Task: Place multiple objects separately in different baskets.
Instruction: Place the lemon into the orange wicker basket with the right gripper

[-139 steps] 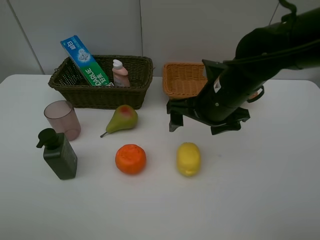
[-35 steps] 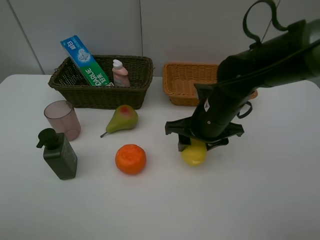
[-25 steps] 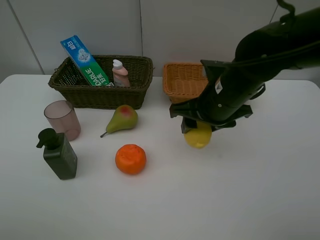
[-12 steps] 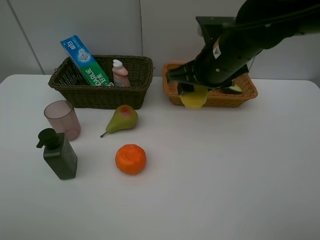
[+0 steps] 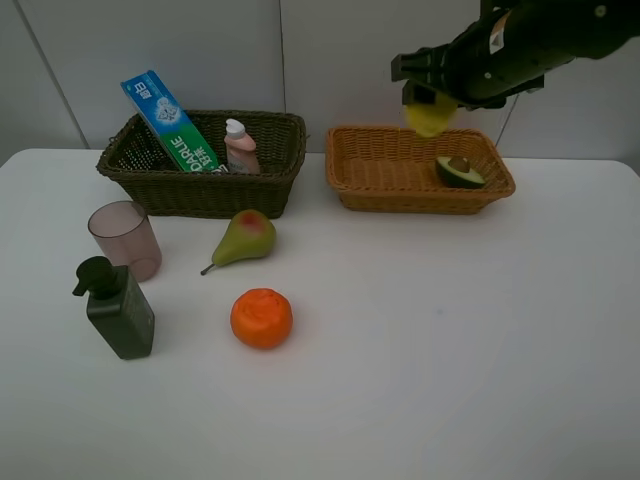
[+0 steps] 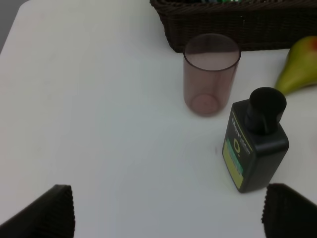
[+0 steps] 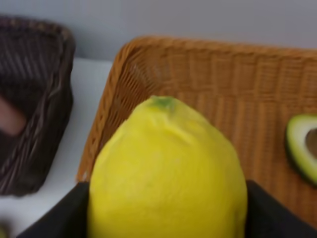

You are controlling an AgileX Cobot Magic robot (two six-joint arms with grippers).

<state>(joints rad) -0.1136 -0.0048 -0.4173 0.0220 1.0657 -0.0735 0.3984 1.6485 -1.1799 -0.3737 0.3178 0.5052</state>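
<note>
My right gripper (image 5: 429, 100) is shut on the yellow lemon (image 5: 432, 119) and holds it in the air over the back of the light orange-tan basket (image 5: 380, 170). The right wrist view shows the lemon (image 7: 166, 173) between dark fingers (image 7: 54, 218), with the avocado half (image 7: 302, 148) lying in that basket (image 7: 223, 79). The avocado half (image 5: 459, 171) sits at the basket's right end. The dark basket (image 5: 200, 190) holds the toothpaste box (image 5: 168, 120) and the pink bottle (image 5: 240, 147). My left gripper (image 6: 168, 218) is open over bare table near the pump bottle (image 6: 255, 148) and the cup (image 6: 210, 72).
On the white table stand the pear (image 5: 243, 238), the orange (image 5: 261, 318), the pink cup (image 5: 125, 240) and the dark green pump bottle (image 5: 118, 308), all left of centre. A grey wall rises behind both baskets.
My right gripper closed on the lemon on the table, lifted it and carried it back and to the right, up over the tan basket. Nothing else has moved.
</note>
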